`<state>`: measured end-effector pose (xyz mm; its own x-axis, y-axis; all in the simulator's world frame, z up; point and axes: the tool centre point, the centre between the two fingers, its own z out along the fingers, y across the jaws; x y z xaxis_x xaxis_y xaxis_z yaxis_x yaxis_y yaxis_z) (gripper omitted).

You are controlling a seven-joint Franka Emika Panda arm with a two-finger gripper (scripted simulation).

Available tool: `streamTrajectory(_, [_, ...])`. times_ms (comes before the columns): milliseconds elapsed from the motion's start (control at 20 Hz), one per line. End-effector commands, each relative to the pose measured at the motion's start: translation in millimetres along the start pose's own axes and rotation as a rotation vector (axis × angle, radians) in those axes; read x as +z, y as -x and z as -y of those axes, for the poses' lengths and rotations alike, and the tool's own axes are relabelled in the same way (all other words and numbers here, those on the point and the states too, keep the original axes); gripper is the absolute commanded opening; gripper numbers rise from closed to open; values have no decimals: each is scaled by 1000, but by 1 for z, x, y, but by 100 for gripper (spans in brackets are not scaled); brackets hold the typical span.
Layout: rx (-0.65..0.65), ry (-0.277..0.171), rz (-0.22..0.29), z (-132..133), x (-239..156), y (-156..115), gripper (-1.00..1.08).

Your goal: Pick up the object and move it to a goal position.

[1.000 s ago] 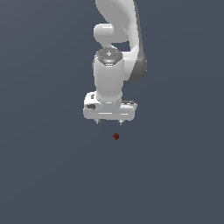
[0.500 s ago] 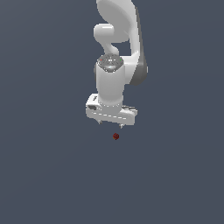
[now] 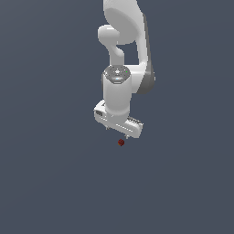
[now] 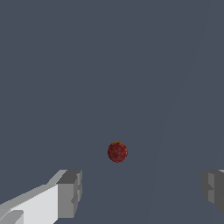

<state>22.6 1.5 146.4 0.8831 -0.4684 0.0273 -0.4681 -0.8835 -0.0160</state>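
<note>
Dark red object (a small speckled ball) lies just beneath the white gripper. Jaws spread wide, holding nothing.

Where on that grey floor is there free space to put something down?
Nearly everywhere: the grey surface lies bare on every side of the red blob. The one crowded spot is right at the blob, where the open end effector hangs close above it.

The object is dark red with tiny pale dots. The tool is white with grey fingertips.
</note>
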Motion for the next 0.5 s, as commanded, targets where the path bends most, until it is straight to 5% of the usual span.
streamTrajectory(0, [70,0,3,1,6,1,100])
streamTrajectory(450, [317,3,14,5,26,7,100])
